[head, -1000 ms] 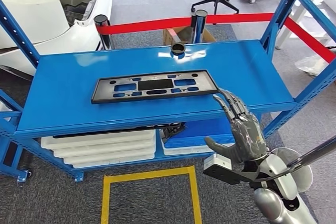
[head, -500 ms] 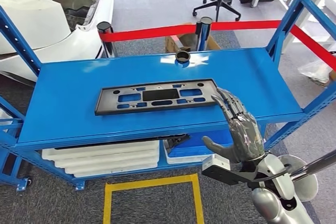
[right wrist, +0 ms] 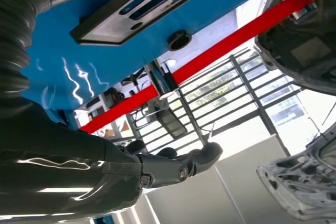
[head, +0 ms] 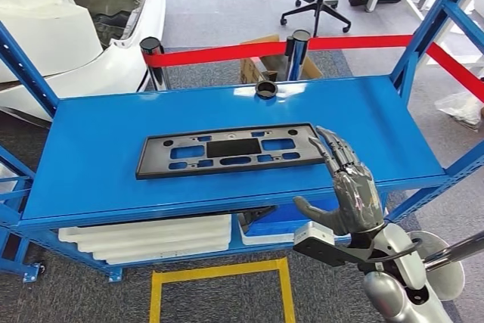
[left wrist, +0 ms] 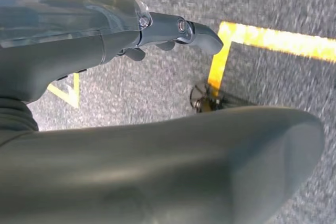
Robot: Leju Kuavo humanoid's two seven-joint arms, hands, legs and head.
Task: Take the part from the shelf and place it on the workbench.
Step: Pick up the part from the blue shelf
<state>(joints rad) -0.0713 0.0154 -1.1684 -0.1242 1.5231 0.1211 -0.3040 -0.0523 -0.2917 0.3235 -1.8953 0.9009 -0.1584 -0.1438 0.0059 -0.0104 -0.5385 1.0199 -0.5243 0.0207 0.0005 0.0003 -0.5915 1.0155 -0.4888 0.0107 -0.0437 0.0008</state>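
**Part on the shelf, right hand poised at its end**

Part (head: 225, 150), a long, flat black plastic plate pierced with rectangular and slotted cut-outs, lies flat on the top deck of the blue steel shelf (head: 91, 149), roughly at the deck's centre with its long side running from 9 o'clock to 3 o'clock. Nothing rests on it. A small black ring-shaped cap (head: 266, 88) sits on the same deck at about 1 o'clock from the part, near the far edge and well apart from it.

The right hand (head: 348, 187) hovers at the part's 3 o'clock end, fingers close together and stretched towards it, thumb held out below the deck's front edge; it holds nothing, and its fingertips are just beside the part's corner. The left hand (left wrist: 158, 30) hangs over grey carpet with its fingers loosely extended and nothing in it.

Judging by its thin, perforated build, the part is probably light and fairly stiff, though long enough to droop or swing if lifted from one end. Its smooth face looks slippery. The raised rim at the near end, or the edge of a cut-out, would likely give the fingers the surest hold.
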